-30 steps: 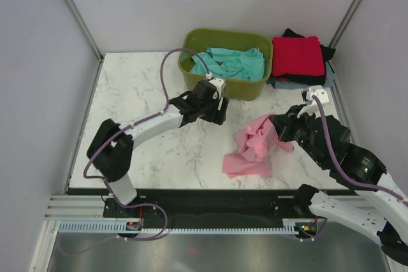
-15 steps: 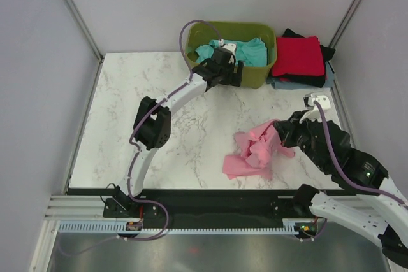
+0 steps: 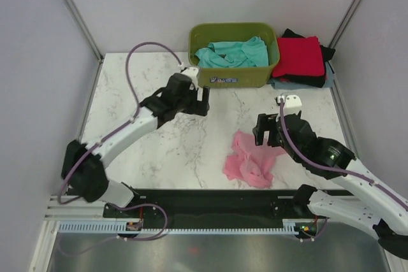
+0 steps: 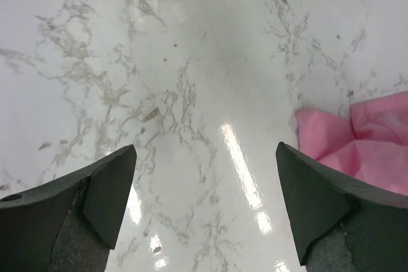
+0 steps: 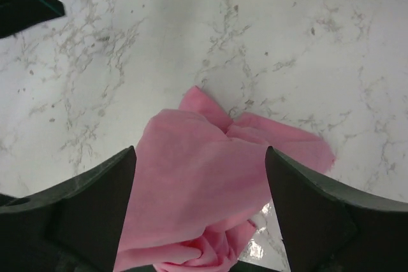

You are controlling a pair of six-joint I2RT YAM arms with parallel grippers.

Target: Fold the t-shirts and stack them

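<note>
The pink t-shirt (image 3: 248, 164) lies crumpled on the marble table, right of centre. My right gripper (image 3: 269, 137) hangs open well above its far edge. In the right wrist view the pink t-shirt (image 5: 210, 176) fills the gap below the gripper (image 5: 199, 154), free of both fingers. My left gripper (image 3: 203, 101) is open over bare marble in front of the tub, and its wrist view shows the gripper (image 4: 205, 157) empty, with the pink t-shirt (image 4: 357, 151) at the right. A teal t-shirt (image 3: 233, 52) lies in the tub. A folded red t-shirt (image 3: 298, 55) tops black and grey-blue ones.
The olive-green tub (image 3: 236, 78) stands at the table's back edge, with the folded stack right beside it at the back right. Grey walls and metal posts close in the table (image 3: 134, 93) on three sides.
My right gripper opened and let the pink t-shirt drop onto the table. My left arm drew back from the tub, which it had pushed toward the back wall, and opened wider.
</note>
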